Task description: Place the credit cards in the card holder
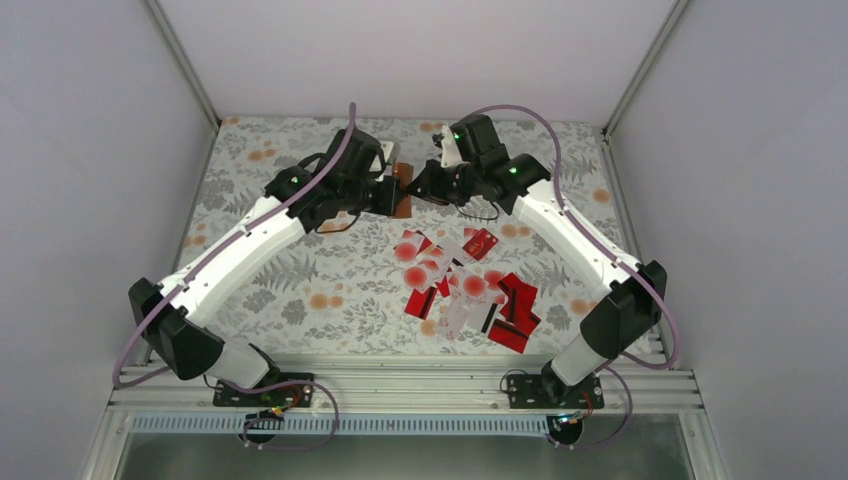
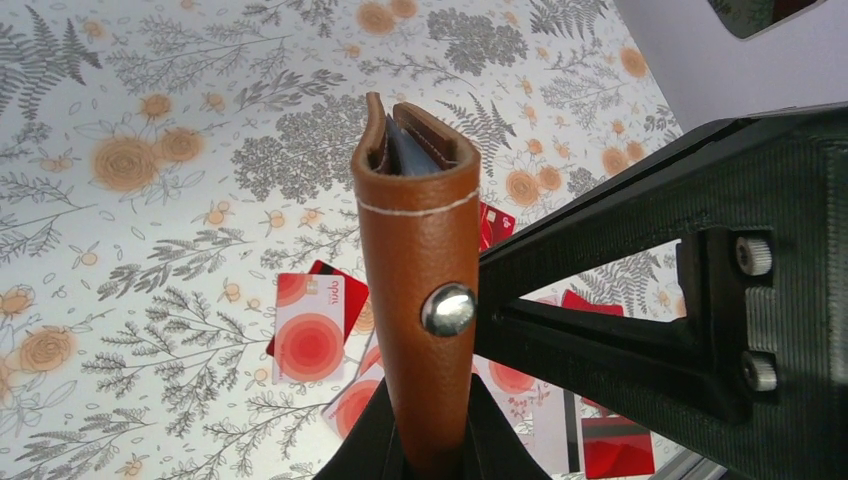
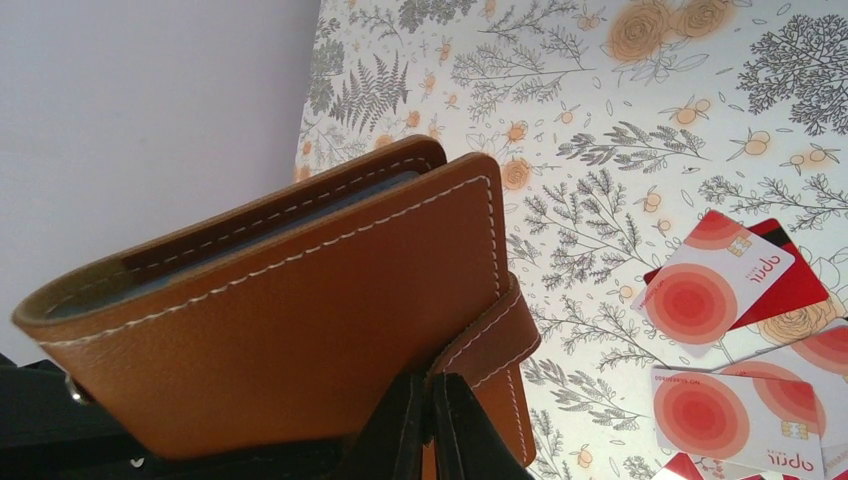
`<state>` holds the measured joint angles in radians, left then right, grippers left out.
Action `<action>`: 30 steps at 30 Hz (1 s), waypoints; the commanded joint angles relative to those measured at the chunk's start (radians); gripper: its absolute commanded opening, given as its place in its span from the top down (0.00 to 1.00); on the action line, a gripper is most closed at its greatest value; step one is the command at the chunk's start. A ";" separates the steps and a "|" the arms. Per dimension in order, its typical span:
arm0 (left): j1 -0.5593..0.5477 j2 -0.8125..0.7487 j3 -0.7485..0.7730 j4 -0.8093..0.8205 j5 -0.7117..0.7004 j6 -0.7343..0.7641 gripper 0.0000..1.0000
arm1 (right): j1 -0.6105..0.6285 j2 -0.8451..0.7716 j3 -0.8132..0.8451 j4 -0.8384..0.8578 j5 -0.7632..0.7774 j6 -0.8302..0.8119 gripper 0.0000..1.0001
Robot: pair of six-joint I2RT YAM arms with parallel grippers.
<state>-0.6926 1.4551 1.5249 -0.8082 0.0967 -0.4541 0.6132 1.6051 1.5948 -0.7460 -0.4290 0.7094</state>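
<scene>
One card holder (image 2: 415, 250) aloft near table (image 1: 300, 290) far edge: your left pincer (image 2: 432, 432) clamps it; right pincer (image 3: 428, 420) clenched shut at its strap. Credit cards (image 1: 465, 285) strewn toward near-right corner.

The holder (image 2: 415, 290) between my left fingers (image 2: 370, 440) is brown, leather-like and finely grained, with a soft sheen and pale thread stitching. Its snap stud (image 2: 448, 309) is polished metal, mirror-bright. The pockets (image 2: 408, 150) inside look matt blue-grey. My right fingers (image 3: 405, 430) are matt black plastic, and the body behind them shows fine ribbed layers and small shiny metal screws (image 2: 752, 255). Below my hands, the cards (image 3: 715, 280) are smooth, faintly glossy plastic on a matt printed cloth (image 2: 150, 250).
</scene>
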 commanded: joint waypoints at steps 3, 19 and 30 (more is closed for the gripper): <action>-0.047 0.017 0.094 0.117 0.034 0.006 0.98 | 0.019 0.031 0.004 -0.036 -0.029 -0.020 0.96; -0.038 -0.054 -0.015 0.091 -0.010 0.002 0.98 | -0.144 -0.117 -0.392 0.012 0.054 -0.171 0.96; -0.016 -0.125 -0.121 0.101 0.019 -0.008 0.98 | -0.218 -0.190 -0.417 0.092 -0.116 -0.217 0.48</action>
<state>-0.7155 1.3445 1.4120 -0.7330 0.1017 -0.4641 0.4114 1.4700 1.0996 -0.7132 -0.4473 0.5278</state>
